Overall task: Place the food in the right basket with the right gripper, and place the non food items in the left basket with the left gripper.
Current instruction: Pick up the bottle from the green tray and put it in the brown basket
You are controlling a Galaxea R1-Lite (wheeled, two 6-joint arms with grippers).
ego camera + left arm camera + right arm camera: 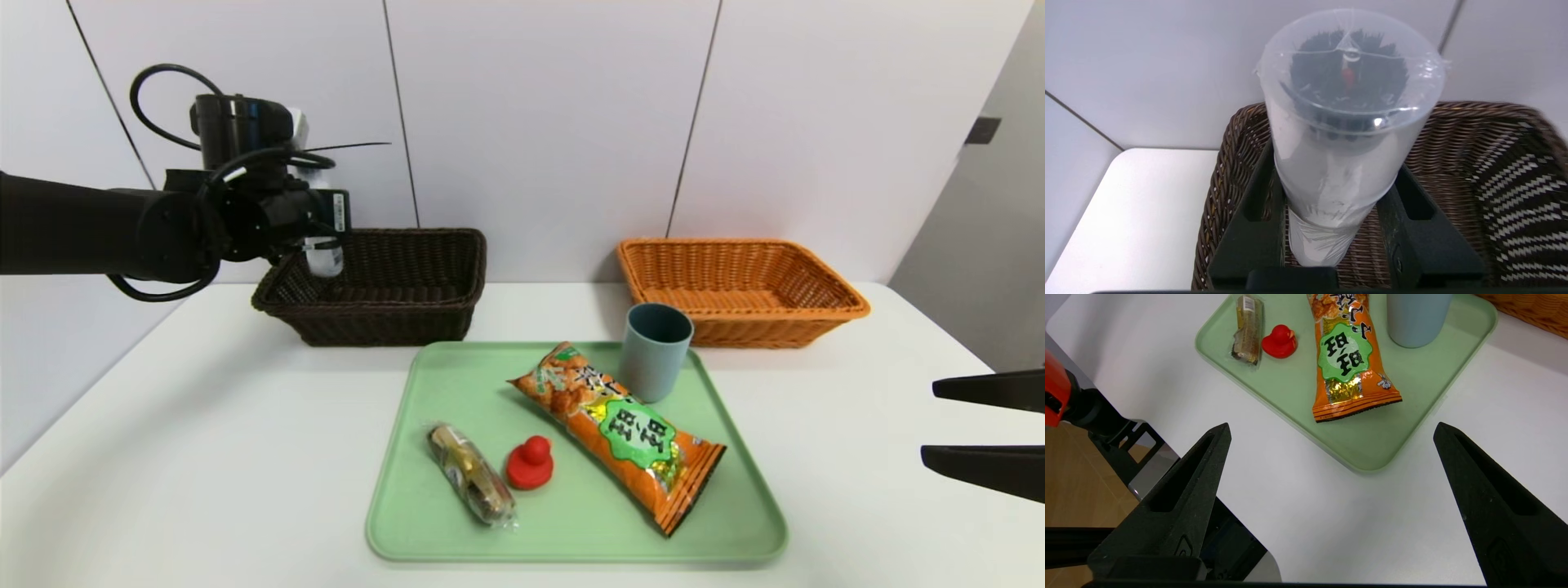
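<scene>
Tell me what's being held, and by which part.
The left claw grips the clear bottle around its middle, its dark-capped end free.

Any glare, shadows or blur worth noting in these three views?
Head view: soft shadow on the table left of the tray; left wrist view: bright glints on the bottle's wrapped end; right wrist view: faint shadows on the tabletop.

Left gripper at the dark brown basket (388, 325)
The left gripper (326, 224) held a bottle (326, 260) over that basket; on the green tray (441, 539) lay the orange snack bag (620, 433), wrapped bar (471, 474), red toy (531, 464) and blue-grey cup (653, 355). The right gripper (931, 420) stood open beyond it.
</scene>
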